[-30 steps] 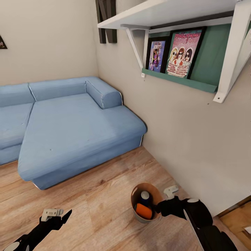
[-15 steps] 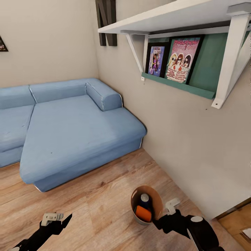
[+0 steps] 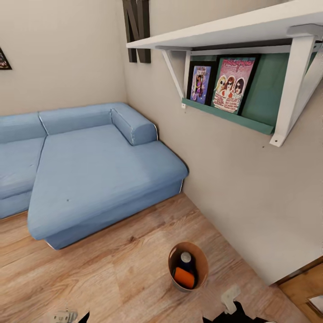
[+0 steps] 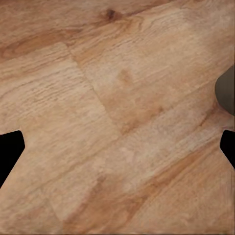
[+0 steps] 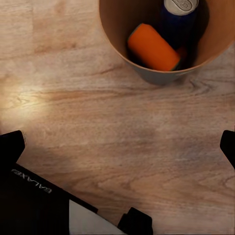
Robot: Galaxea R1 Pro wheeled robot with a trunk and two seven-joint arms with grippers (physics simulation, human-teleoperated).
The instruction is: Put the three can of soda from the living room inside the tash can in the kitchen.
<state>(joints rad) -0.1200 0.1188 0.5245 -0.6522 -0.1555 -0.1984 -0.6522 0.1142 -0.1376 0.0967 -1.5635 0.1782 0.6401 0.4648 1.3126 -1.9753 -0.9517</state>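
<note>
Wood floor (image 3: 112,273), bin (image 5: 117,46), orange can (image 5: 152,47)

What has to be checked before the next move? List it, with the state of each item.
1. tash can standing upright on the floor: ok.
2. Blue can inside it, top up: ok.
3. Orange can inside it, lying on its side: ok.
4. Third can inside: cannot tell; the right wrist view shows just an orange sliver beside the blue can.
5. Right gripper open, empty, short of the tash can: ok.
6. Left gripper open over bare floor: ok.
7. tash can in the kitchen: not ok; it stands near the blue sofa.
</note>
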